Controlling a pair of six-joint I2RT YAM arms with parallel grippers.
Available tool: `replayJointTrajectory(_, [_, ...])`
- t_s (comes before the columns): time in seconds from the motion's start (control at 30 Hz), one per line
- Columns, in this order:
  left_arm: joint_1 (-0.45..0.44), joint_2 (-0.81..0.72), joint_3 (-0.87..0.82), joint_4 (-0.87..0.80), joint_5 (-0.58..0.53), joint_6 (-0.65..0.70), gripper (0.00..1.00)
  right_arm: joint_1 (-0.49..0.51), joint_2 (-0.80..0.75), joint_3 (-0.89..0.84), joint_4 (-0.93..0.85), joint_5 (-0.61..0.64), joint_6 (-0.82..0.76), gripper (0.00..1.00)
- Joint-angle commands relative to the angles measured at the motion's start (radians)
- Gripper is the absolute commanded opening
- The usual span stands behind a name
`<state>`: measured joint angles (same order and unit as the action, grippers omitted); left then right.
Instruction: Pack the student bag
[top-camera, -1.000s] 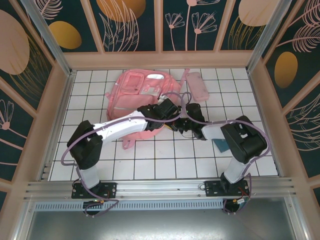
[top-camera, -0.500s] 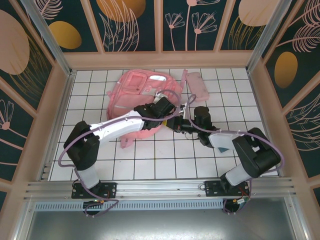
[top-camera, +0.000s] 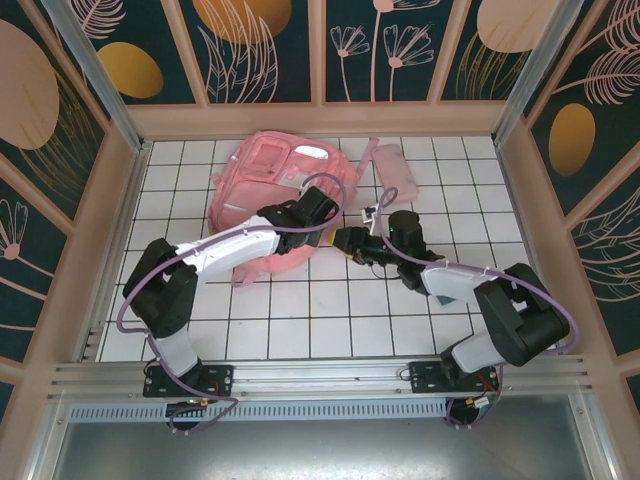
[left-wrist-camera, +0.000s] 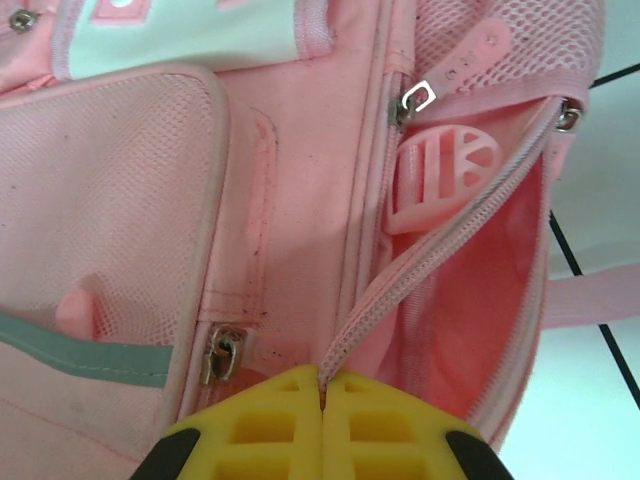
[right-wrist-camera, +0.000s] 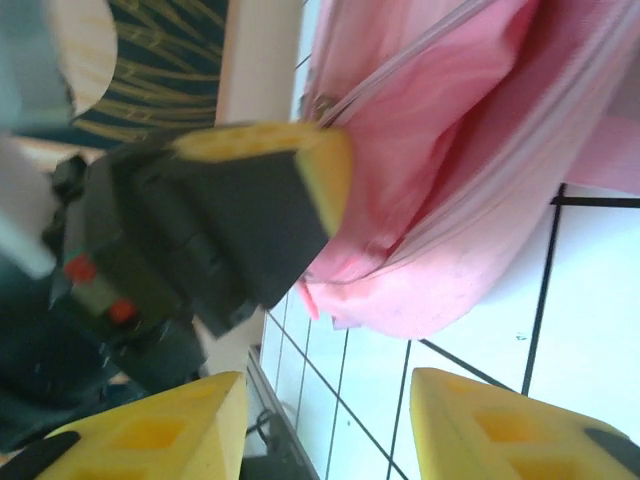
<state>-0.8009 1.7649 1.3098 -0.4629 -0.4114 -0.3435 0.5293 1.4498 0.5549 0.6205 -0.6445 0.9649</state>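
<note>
The student bag (top-camera: 275, 180), a big soft pink backpack, lies at the back middle of the tiled table. My left gripper (top-camera: 326, 228) is at its near right edge. In the left wrist view its yellow fingers (left-wrist-camera: 260, 425) are shut on the zipper edge of the student bag (left-wrist-camera: 300, 220), beside an unzipped compartment (left-wrist-camera: 480, 300) with a pink lining. My right gripper (top-camera: 347, 243) hovers just right of the left one. In the right wrist view the right gripper (right-wrist-camera: 330, 425) stands open over bare tile, with nothing between its fingers and the student bag (right-wrist-camera: 450, 200) ahead of it.
A small flat pink pouch (top-camera: 393, 172) lies right of the backpack near the back wall. A pink strap (top-camera: 245, 275) trails off the bag's near left side. The left gripper's black body (right-wrist-camera: 200, 230) sits close in front of the right fingers. Wooden walls surround the table.
My right gripper has opened and drawn back from the bag's edge. My left gripper, still shut on the zipper edge, has moved left and back, dragging the bag with it.
</note>
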Motion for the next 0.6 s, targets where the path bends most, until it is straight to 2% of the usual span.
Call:
replayJointTrajectory(0.0, [0.003,-0.037,-0.018,0.066,0.035,0.006,0.00,-0.002,0.009,0.066,-0.111,0.136,0.078,0.52])
replayJointTrajectory(0.1, [0.005,-0.026,-0.013,0.057,0.036,0.005,0.00,0.004,0.082,0.134,-0.226,0.175,0.120,0.53])
replayJointTrajectory(0.2, [0.005,-0.035,-0.006,0.027,0.049,0.013,0.13,0.012,0.150,0.194,-0.284,0.177,0.127,0.53])
replayJointTrajectory(0.37, [0.005,-0.097,-0.009,-0.044,0.123,0.024,0.40,0.029,0.228,0.278,-0.346,0.178,0.133,0.52])
replayJointTrajectory(0.47, [0.005,-0.129,-0.020,-0.075,0.141,0.024,0.47,0.048,0.275,0.327,-0.388,0.185,0.138,0.51])
replayJointTrajectory(0.57, [0.007,-0.145,-0.042,-0.098,0.133,0.033,0.51,0.062,0.322,0.359,-0.415,0.189,0.157,0.44])
